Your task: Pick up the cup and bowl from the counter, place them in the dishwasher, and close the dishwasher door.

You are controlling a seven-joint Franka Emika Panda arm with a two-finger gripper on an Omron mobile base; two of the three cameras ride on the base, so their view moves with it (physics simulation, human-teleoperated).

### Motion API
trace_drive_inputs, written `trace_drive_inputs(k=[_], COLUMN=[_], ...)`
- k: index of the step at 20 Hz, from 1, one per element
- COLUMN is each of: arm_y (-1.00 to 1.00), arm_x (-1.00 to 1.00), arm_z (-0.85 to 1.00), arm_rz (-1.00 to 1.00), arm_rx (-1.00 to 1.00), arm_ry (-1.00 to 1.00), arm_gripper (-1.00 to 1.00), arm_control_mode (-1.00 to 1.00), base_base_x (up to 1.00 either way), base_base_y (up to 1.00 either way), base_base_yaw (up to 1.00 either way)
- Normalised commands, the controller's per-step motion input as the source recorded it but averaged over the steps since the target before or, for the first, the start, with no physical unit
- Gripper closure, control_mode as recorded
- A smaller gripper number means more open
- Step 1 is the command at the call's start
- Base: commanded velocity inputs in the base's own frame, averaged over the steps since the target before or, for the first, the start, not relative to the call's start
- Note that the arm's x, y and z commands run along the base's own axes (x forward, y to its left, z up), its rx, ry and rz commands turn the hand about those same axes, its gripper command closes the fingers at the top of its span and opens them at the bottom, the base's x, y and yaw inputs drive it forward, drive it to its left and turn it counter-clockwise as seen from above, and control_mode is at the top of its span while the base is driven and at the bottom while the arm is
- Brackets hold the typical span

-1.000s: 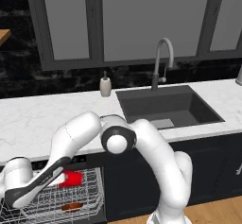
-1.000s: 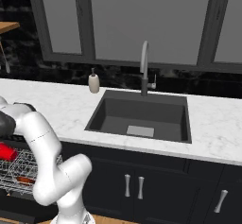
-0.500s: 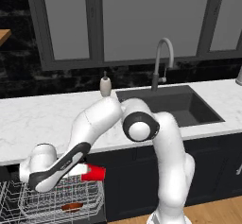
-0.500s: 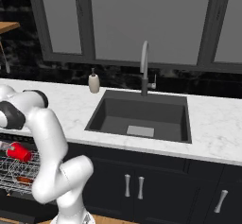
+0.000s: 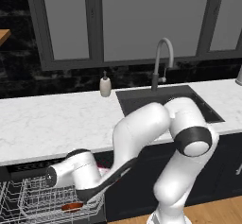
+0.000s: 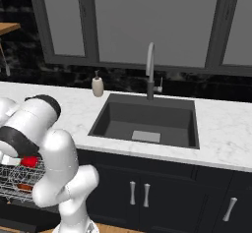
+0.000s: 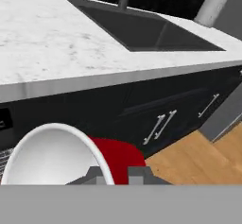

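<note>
The red cup [image 7: 118, 157] with its white inside [image 7: 52, 157] lies on its side in my gripper [image 7: 116, 175], which is shut on its wall near the rim. In the right base view the cup [image 6: 30, 161] hangs just above the dishwasher's white wire rack [image 6: 12, 184]. The reddish-brown bowl [image 5: 72, 206] lies in the rack [image 5: 28, 202], below my forearm. The black control strip [image 5: 28, 168] runs under the white marble counter [image 5: 52, 124]. The dishwasher door is out of view below the rack.
A dark inset sink [image 6: 147, 121] with a faucet [image 6: 150, 70] sits in the counter, and a beige soap dispenser [image 5: 105, 86] stands to the left of it. Dark cabinet doors with silver handles [image 7: 160, 124] stand to the right of the dishwasher. Wood floor [image 7: 198, 161] lies below.
My arm has swung with the cup in it. The elbow has gone right, the hand has turned, and the cup has shifted a little right over the rack.
</note>
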Motion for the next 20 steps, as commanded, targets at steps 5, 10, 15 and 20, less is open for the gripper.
trace_drive_inputs(k=[5,10,15,20], arm_y=[0.28,0.53,0.51,0.60], arm_x=[-0.46,-0.03,0.03,0.00], arm_z=[-0.17,-0.18,-0.29,-0.44], arm_rz=[0.24,0.11,0.07,0.03], arm_rx=[0.37,0.10,0.05,-0.06], arm_ry=[-0.30,0.15,0.43,0.32], arm_gripper=[1.00,1.00,1.00,1.00], arm_control_mode=[-1.00,-1.00,-1.00,-1.00], base_base_x=[0.00,0.00,0.00,0.00], base_base_y=[0.00,0.00,0.00,0.00], base_base_yaw=[0.00,0.00,0.00,0.00])
